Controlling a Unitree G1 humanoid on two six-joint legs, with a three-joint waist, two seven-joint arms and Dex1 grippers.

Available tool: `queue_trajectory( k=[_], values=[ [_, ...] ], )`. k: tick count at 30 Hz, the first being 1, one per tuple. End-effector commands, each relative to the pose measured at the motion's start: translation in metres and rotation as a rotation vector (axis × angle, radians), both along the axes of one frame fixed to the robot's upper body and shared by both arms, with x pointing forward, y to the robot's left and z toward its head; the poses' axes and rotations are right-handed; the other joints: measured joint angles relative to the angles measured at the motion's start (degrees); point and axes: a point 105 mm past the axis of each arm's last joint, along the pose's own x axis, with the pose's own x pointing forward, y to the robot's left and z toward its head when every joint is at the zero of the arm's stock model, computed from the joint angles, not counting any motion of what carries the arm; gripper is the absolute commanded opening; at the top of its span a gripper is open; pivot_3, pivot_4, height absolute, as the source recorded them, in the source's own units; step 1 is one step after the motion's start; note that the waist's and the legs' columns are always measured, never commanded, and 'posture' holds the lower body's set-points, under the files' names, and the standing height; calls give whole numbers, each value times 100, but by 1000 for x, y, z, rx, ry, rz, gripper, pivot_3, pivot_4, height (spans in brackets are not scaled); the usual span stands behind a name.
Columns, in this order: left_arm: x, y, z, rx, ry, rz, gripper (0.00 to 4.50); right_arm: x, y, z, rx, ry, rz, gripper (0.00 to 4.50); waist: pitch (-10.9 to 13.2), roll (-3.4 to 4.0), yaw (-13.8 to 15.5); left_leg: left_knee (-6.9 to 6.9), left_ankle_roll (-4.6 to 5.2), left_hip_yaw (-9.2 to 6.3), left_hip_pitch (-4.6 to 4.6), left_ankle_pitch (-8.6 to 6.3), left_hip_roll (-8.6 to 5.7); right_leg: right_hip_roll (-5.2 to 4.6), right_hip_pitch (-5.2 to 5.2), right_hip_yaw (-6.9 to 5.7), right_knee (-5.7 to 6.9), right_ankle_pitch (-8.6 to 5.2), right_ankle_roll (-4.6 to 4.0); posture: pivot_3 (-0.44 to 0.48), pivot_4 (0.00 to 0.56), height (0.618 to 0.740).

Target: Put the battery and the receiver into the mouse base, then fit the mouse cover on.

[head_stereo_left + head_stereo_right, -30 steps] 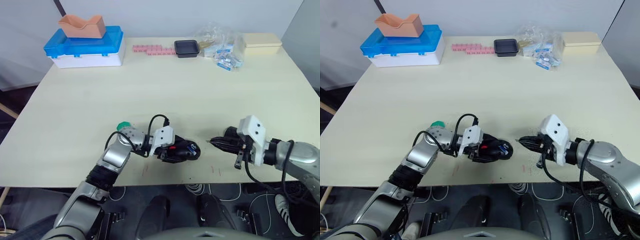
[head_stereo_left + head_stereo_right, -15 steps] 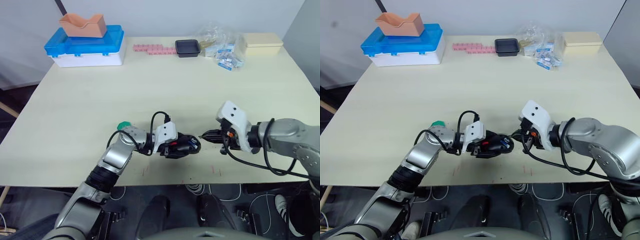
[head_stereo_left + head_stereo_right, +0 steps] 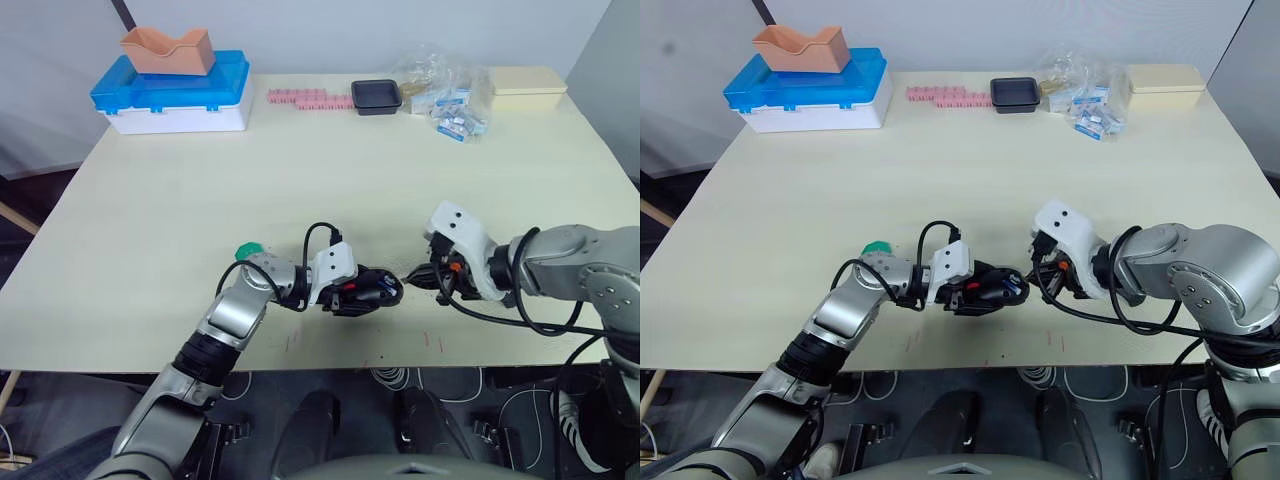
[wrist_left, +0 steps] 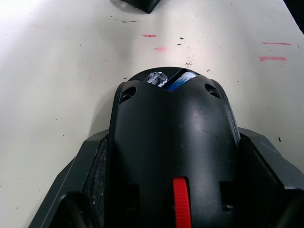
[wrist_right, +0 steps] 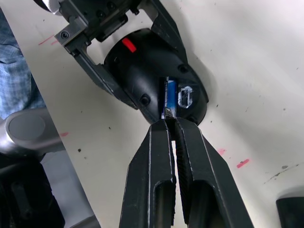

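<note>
Left gripper (image 3: 352, 292): fingers clamped on the mouse base (image 5: 151, 71).
Right gripper (image 5: 170, 124): fingers closed at the battery (image 5: 169, 97).
Battery: mostly hidden inside the base.

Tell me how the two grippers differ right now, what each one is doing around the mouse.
The left gripper clamps the mouse base from both sides, while the right gripper holds the small receiver. The left gripper's fingers are spread around the base; the right gripper's fingers are pressed together into a point. The left grips the base's rear end; the right holds the receiver by the battery at the opposite end. Both have black fingers, but only the left sits low over the table.
</note>
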Motion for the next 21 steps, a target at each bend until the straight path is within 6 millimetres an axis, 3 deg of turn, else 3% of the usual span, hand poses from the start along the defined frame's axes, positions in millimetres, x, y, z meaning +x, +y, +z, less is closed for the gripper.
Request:
queue_trajectory(
  k=[1,10,21],
  values=[
    [2,2,-2,9,0,28,2956,1,2,15,13,-47,19,0,0,0,-3,0,0,0,0,0,0,0,0,0,0,0,0,0,150,740],
    [3,2,-2,7,3,35,2956,3,5,16,-10,5,33,0,0,0,-8,-1,0,-1,1,0,1,0,0,0,0,0,0,0,150,740],
    [6,0,-2,3,-1,40,2956,22,9,22,-96,60,-21,0,1,2,-14,-2,0,-1,-1,0,1,-1,-2,0,-1,0,-1,0,150,740]
  ],
)
